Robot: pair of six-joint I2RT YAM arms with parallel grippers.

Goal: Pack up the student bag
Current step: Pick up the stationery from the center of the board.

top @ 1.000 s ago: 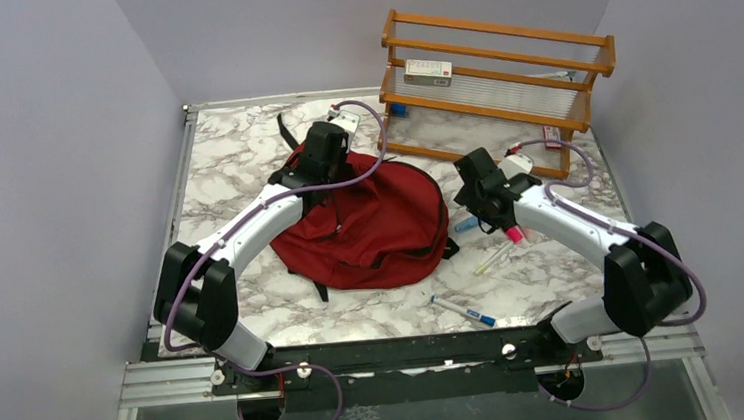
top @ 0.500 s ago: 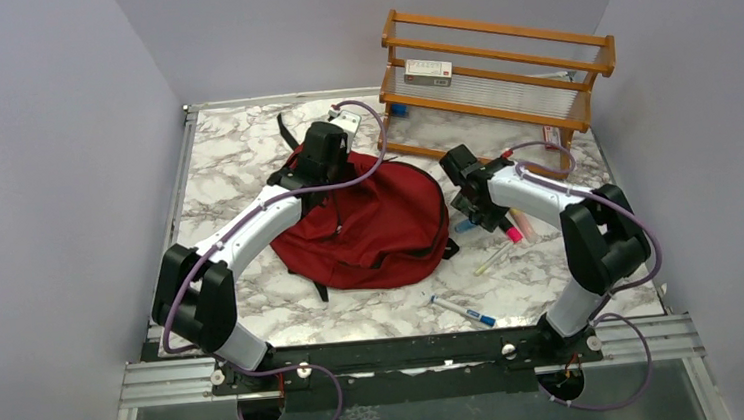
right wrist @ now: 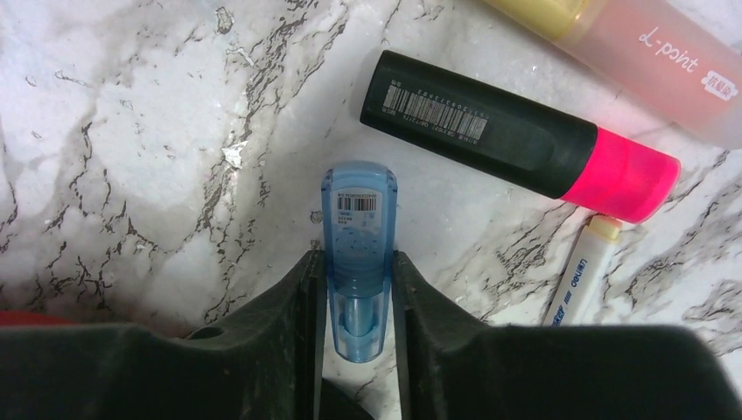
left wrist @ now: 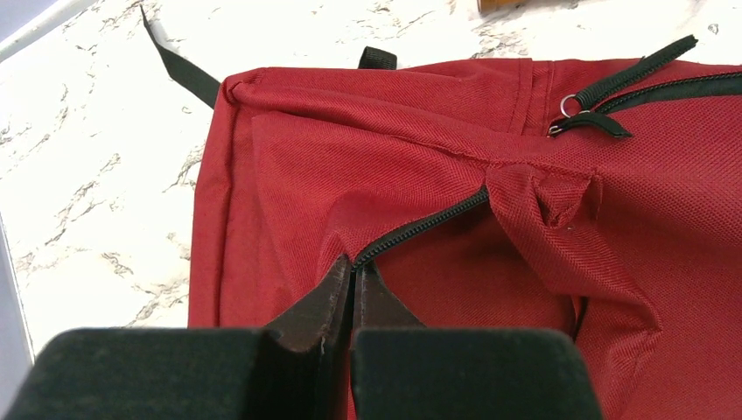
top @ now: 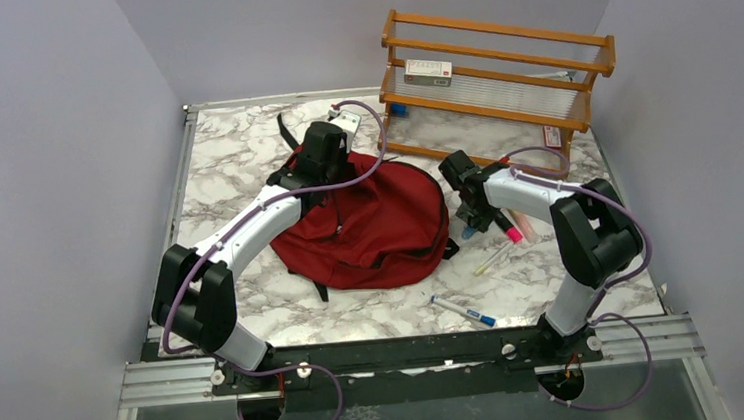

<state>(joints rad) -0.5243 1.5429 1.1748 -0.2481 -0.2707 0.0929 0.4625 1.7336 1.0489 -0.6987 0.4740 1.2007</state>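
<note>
The dark-red student bag [top: 379, 224] lies flat in the middle of the marble table. My left gripper [left wrist: 354, 267] is shut on the bag's [left wrist: 420, 166] fabric at the end of a black zipper line, near its top edge. Just right of the bag, my right gripper [right wrist: 357, 262] is down at the table. Its jaws are closed against both sides of a small translucent blue tube [right wrist: 359, 219] that lies on the marble. In the top view the right gripper [top: 468, 224] covers most of that tube.
A black highlighter with a pink cap [right wrist: 490, 131], a pale pink one [right wrist: 630, 44] and a white pen [right wrist: 582, 271] lie just beyond the tube. A blue-and-white pen [top: 463, 311] lies nearer the front. The wooden rack [top: 497, 70] stands at the back right.
The right arm came down over the blue tube, and its jaws narrowed onto it. The left arm has not moved.
</note>
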